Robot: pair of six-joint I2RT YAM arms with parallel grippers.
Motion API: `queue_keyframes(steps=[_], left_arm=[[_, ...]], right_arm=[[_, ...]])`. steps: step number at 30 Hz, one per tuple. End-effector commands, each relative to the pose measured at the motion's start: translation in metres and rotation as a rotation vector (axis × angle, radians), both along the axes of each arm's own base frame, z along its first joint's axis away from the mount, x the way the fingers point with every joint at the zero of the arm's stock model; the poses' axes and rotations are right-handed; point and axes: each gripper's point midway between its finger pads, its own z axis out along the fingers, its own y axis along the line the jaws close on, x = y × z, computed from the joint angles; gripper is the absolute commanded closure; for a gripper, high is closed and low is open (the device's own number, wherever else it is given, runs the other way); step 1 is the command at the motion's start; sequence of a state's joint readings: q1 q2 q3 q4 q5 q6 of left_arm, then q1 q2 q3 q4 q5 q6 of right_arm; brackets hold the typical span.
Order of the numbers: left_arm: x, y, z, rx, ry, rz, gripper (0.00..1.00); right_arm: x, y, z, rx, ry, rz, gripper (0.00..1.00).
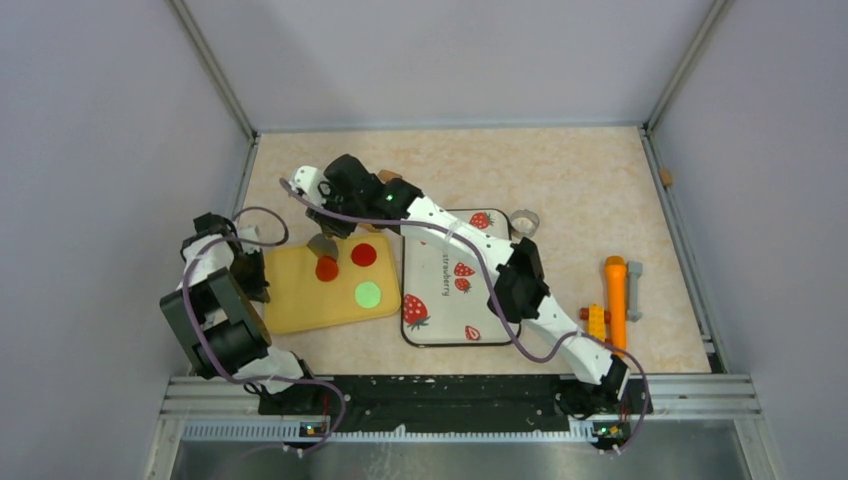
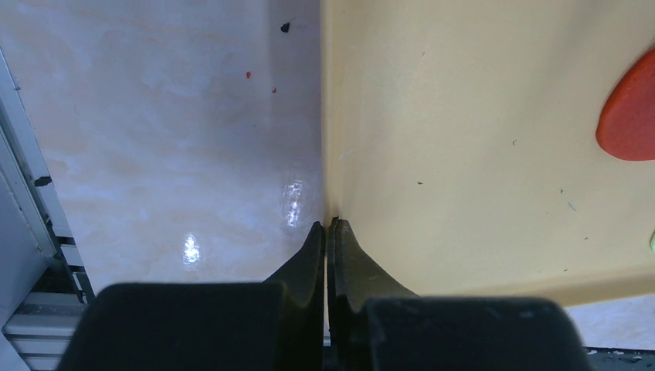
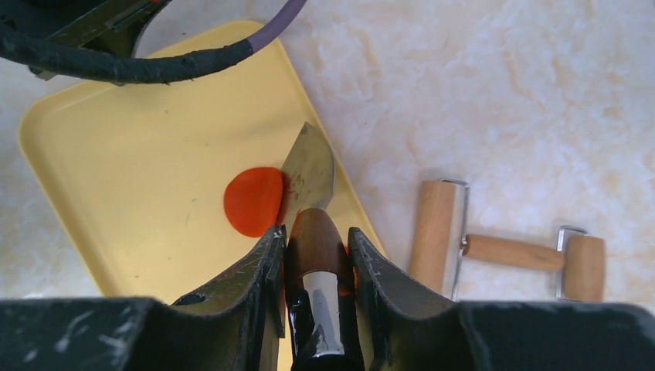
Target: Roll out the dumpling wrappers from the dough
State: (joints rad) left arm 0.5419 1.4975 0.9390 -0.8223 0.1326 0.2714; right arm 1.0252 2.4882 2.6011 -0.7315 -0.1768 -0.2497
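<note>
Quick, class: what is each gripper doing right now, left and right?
Left gripper: shut, tips at the edge of the yellow tray.
Right gripper: shut on the scraper, gripping its wooden handle.

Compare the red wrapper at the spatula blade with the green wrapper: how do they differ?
Colour: the red wrapper is orange-red, the green wrapper light green. Contact: the spatula blade meets the red wrapper's rim; the green wrapper lies clear of any tool. Place: the red wrapper sits farther back than the green wrapper. Both are flat round discs on the yellow tray.
</note>
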Motion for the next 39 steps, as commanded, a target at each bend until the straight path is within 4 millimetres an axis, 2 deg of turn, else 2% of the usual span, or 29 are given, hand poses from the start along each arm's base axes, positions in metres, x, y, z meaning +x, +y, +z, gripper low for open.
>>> queue_keyframes(steps=[1, 9, 11, 14, 15, 17, 19, 20, 22, 24, 27, 30, 32, 34, 36, 39], left_arm=[[0.008, -0.005, 0.010, -0.037, -0.024, -0.001, 1.00], [0.009, -0.002, 0.006, -0.035, -0.013, -0.006, 1.00], [0.009, -0.001, 0.006, -0.030, -0.014, -0.002, 1.00], [0.011, 0.000, 0.006, -0.026, -0.019, 0.003, 0.95], [0.012, 0.000, 0.007, -0.027, -0.022, 0.004, 0.92], [0.015, 0.001, 0.009, -0.024, -0.030, 0.011, 0.74], [0.018, 0.003, 0.014, -0.016, -0.041, 0.019, 0.64], [0.020, 0.005, 0.018, -0.010, -0.052, 0.019, 0.61], [0.024, 0.008, 0.029, 0.011, -0.075, 0.029, 0.59], [0.029, 0.010, 0.044, 0.032, -0.116, 0.029, 0.58], [0.041, 0.008, 0.070, 0.045, -0.206, 0.002, 0.58], [0.056, -0.008, 0.094, 0.027, -0.303, -0.072, 0.58], [0.067, -0.029, 0.110, -0.015, -0.376, -0.148, 0.59], [0.077, -0.055, 0.125, -0.049, -0.449, -0.237, 0.58], [0.084, -0.087, 0.141, -0.071, -0.526, -0.358, 0.58], [0.090, -0.143, 0.160, -0.105, -0.640, -0.551, 0.56]], right_arm=[[0.048, -0.012, 0.040, -0.016, -0.285, -0.079, 1.00], [0.053, -0.014, 0.087, 0.060, -0.380, -0.093, 1.00], [0.048, -0.016, 0.110, 0.110, -0.380, -0.101, 1.00], [0.039, -0.021, 0.158, 0.214, -0.386, -0.111, 1.00], [0.036, -0.025, 0.174, 0.249, -0.393, -0.119, 1.00], [0.023, -0.035, 0.213, 0.323, -0.404, -0.103, 1.00], [0.016, -0.050, 0.238, 0.359, -0.406, -0.108, 1.00], [0.015, -0.058, 0.240, 0.359, -0.389, -0.113, 1.00], [0.021, -0.086, 0.251, 0.367, -0.353, -0.148, 1.00], [0.028, -0.118, 0.248, 0.350, -0.284, -0.190, 1.00], [0.047, -0.179, 0.224, 0.294, -0.185, -0.276, 1.00], [0.068, -0.253, 0.190, 0.250, -0.056, -0.408, 1.00], [0.073, -0.306, 0.169, 0.237, 0.029, -0.507, 1.00], [0.072, -0.367, 0.136, 0.232, 0.164, -0.624, 1.00], [0.060, -0.423, 0.122, 0.240, 0.219, -0.719, 1.00], [0.025, -0.481, 0.105, 0.206, 0.246, -0.745, 1.00]])
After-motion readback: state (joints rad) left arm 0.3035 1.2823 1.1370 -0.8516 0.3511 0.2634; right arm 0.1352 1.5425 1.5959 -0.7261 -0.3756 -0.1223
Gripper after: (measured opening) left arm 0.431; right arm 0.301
